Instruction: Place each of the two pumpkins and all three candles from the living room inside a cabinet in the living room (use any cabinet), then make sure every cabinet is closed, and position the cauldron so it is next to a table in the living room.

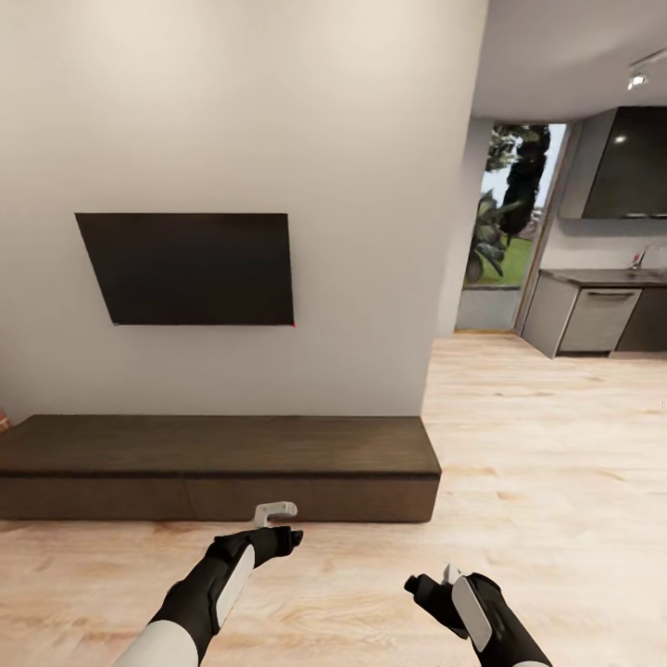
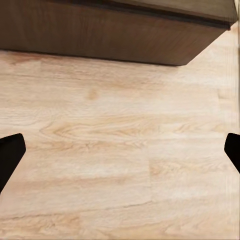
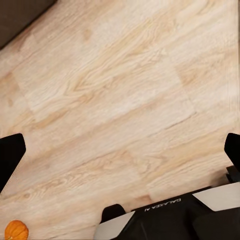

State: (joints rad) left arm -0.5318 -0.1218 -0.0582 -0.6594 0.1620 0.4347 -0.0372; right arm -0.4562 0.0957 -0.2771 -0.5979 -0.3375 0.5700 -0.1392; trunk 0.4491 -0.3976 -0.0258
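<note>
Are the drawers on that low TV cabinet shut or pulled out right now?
Shut. The cabinet shows flat drawer fronts flush along its face, with no pale interior showing and nothing sticking out over the floor.

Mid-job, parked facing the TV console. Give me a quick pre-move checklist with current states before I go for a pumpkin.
1. Left end effector empty: ok, fingers wide apart over bare wood floor in the left wrist view.
2. Right end effector empty: ok, open, nothing between its fingers.
3. Cabinet drawers shut: ok, fronts look flush from the head view.
4. Pumpkin located: ok, one lies on the floor near the robot's base.
5. Second pumpkin, candles, cauldron located: cannot tell.
6. Cabinet open to receive items: not ok, no drawer pulled out.
</note>
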